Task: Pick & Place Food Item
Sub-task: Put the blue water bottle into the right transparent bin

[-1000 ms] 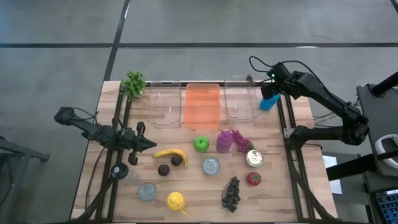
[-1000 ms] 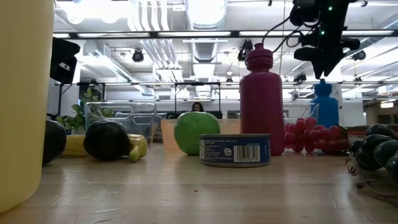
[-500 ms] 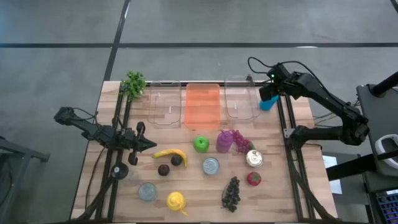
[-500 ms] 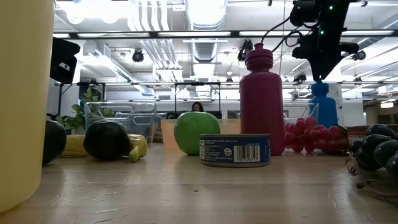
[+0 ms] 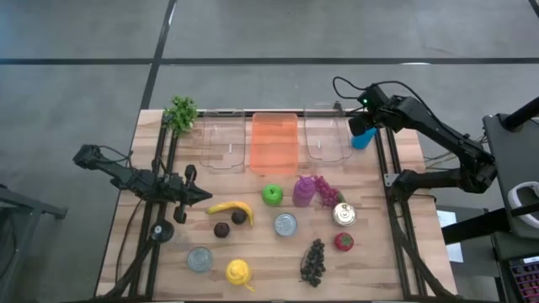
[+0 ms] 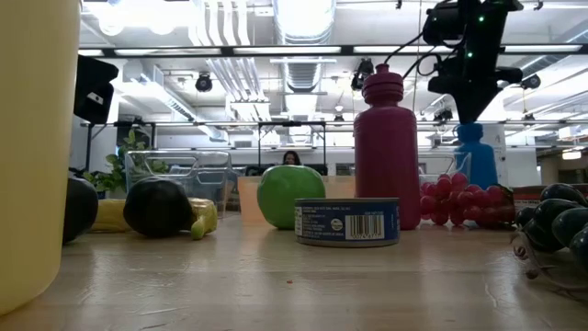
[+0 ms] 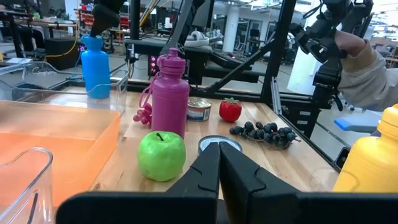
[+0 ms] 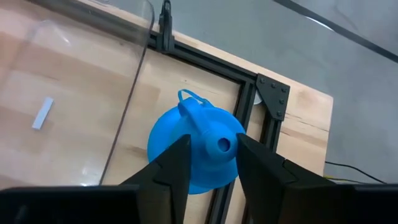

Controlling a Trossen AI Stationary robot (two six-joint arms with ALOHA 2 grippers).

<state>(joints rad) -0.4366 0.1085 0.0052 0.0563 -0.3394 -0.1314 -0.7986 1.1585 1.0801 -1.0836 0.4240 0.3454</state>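
Left gripper (image 5: 205, 196): clenched on nothing, parked well above the table at the left side, just beside the banana (image 5: 229, 208).
Plant sprig (image 5: 180, 112): far left corner of the table (image 5: 253, 252).
Clear bins (image 5: 223, 139): far edge, one on each side of the orange bin (image 5: 274, 143).
Green apple (image 5: 271, 195): mid-table, left of the magenta bottle (image 5: 303, 191).
Grapes: red bunch (image 5: 326, 192) right of the magenta bottle; dark bunch (image 5: 313, 260) near edge.
Cans: one (image 5: 285, 224) centre, one (image 5: 344, 215) further right.
Strawberry (image 5: 343, 241): right, near side.
Blue bottle (image 8: 198, 148): upright at far right, beside the right clear bin.
Right gripper (image 8: 211, 149): over the blue bottle, fingers (image 8: 176, 163) astride its cap; whether gripping yet, cannot tell.
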